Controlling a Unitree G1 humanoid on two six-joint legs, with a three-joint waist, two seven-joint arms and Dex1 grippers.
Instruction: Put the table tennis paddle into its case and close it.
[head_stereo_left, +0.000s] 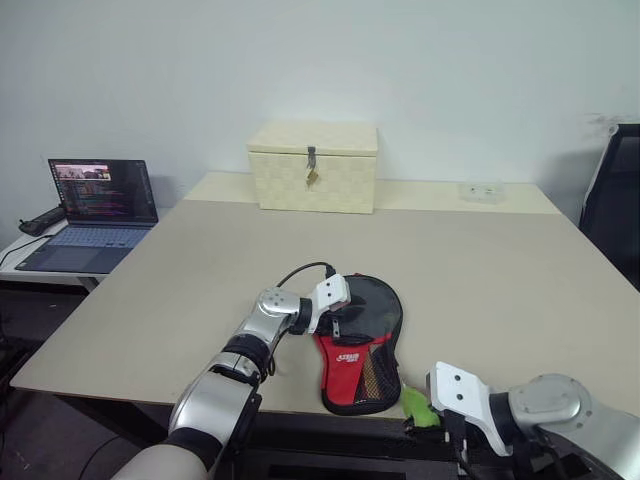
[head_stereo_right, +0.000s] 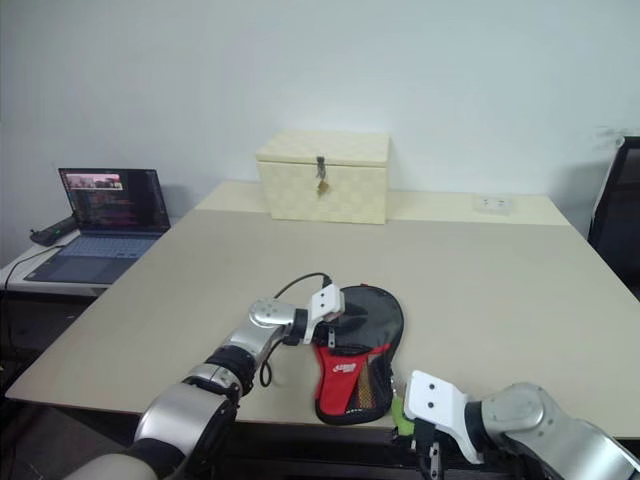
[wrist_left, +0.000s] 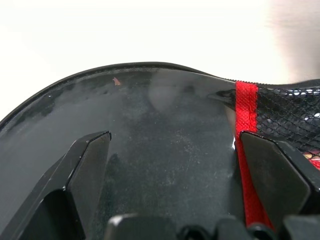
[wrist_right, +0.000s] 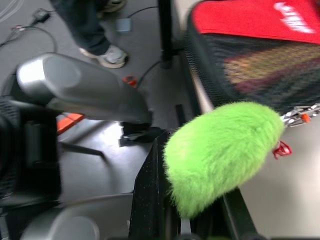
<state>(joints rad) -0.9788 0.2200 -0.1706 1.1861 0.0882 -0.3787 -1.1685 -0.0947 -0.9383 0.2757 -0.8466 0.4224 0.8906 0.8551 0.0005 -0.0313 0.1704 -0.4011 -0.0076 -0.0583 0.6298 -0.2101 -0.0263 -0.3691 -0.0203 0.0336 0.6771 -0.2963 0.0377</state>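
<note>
Pinching a green fuzzy pom-pom (wrist_right: 220, 152) shut between my right claw's (head_stereo_left: 432, 418) fingers at the table's (head_stereo_left: 480, 270) near edge, beside the case (head_stereo_left: 362, 345); my left claw (head_stereo_left: 338, 322), jaws wide apart, rests over the case's black round end.

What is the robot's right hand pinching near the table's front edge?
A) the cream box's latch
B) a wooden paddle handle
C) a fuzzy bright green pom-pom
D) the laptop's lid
C: the right gripper is shut on the fuzzy bright green pom-pom, which is clipped to the black and red fabric paddle case.
</note>
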